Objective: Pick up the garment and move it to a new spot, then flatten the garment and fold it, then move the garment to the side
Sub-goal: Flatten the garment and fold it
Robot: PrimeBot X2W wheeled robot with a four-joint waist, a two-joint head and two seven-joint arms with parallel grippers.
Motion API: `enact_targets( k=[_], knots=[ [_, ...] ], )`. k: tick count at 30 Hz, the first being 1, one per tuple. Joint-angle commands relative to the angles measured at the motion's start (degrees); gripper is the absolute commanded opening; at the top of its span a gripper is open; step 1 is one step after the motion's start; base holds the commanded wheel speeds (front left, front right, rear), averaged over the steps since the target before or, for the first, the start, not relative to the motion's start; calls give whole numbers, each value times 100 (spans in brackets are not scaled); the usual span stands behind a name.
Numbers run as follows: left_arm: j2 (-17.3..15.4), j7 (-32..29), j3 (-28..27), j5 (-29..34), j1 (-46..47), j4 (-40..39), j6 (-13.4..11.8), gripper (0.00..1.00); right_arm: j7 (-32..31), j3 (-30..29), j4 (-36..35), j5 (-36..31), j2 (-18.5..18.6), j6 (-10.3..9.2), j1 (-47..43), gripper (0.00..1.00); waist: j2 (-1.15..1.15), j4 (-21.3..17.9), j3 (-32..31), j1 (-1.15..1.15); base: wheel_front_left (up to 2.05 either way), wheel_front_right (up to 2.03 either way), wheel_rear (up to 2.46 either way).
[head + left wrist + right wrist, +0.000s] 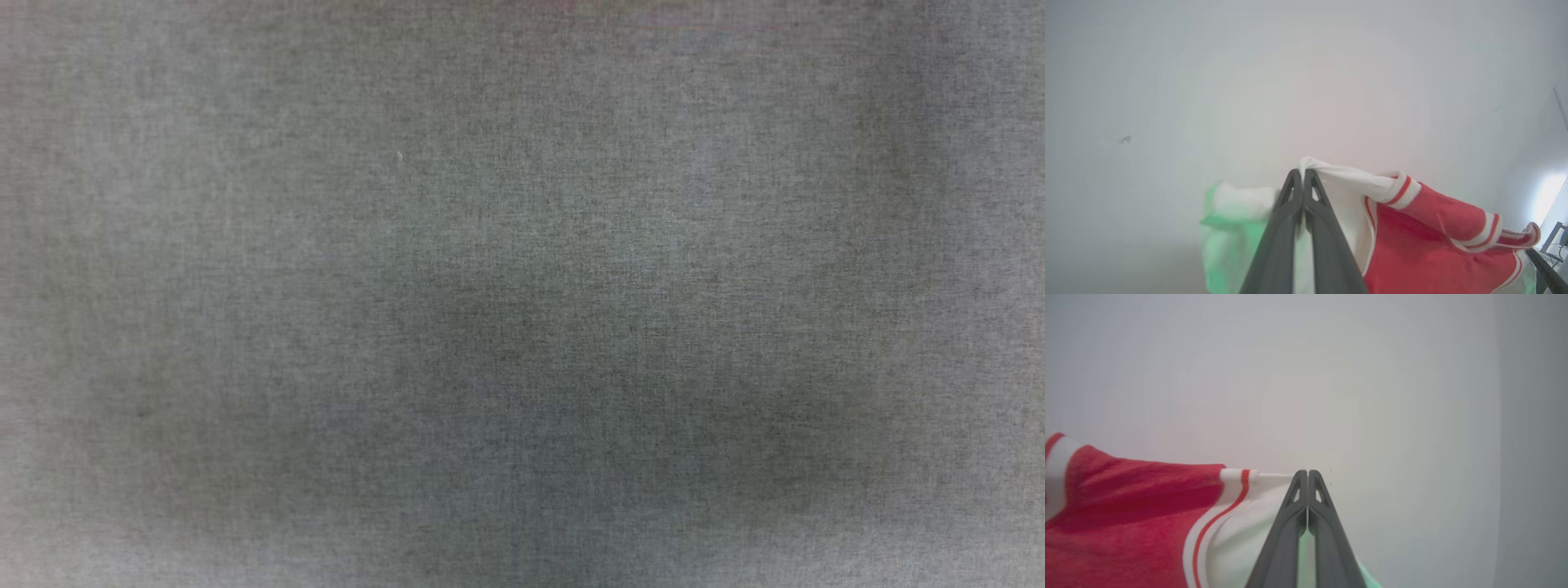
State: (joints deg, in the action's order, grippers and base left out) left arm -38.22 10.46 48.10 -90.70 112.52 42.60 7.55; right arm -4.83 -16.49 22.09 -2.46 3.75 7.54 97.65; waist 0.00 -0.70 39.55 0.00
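The garment is red with white short sleeves and red-and-white striped trim. In the left wrist view my left gripper is shut on a white sleeve edge, and the cloth bunches up at the fingertips. The red body hangs off to the right. A pale, green-tinted fold lies left of the fingers. In the right wrist view my right gripper is shut, and a thin taut edge of the garment's white sleeve runs in from the left to its tips.
A grey woven surface lies close before the head camera. Both wrist views look onto a plain pale surface. A dark bar and a bright patch sit at the left wrist view's lower right.
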Motion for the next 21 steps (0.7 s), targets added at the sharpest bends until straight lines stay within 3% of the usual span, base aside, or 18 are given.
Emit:
enact_targets(
  k=[1, 6, 12, 17, 21],
  knots=[
    [-11, 49, -58, -1, 51, 28, -12, 0, 106, -76, 175, -142, -36, -9, 163, 0, 0, -3, -41, 0, 0, 0, 0],
    [4, -31, -62, -54, -92, -217, -11, 0, 371, -24, 674, -258, -61, -8, 475, 0, 0, 15, -175, 0, 0, 0, 0],
    [-305, -123, 49, -277, -1273, -843, -11, 0, 284, 378, 913, 27, -26, -8, -433, 0, 0, 25, -295, 0, 0, 0, 0],
    [-768, 130, -78, -642, -2875, -1931, -11, 0, -165, 908, 301, 650, 115, -8, -1887, 0, 0, 53, -380, 0, 0, 0, 0],
    [-1166, 292, -112, -719, -4247, -2849, -11, 0, -736, 1358, -761, 1122, 256, -5, -3301, 0, 0, 91, -477, 0, 0, 0, 0]
  ],
)
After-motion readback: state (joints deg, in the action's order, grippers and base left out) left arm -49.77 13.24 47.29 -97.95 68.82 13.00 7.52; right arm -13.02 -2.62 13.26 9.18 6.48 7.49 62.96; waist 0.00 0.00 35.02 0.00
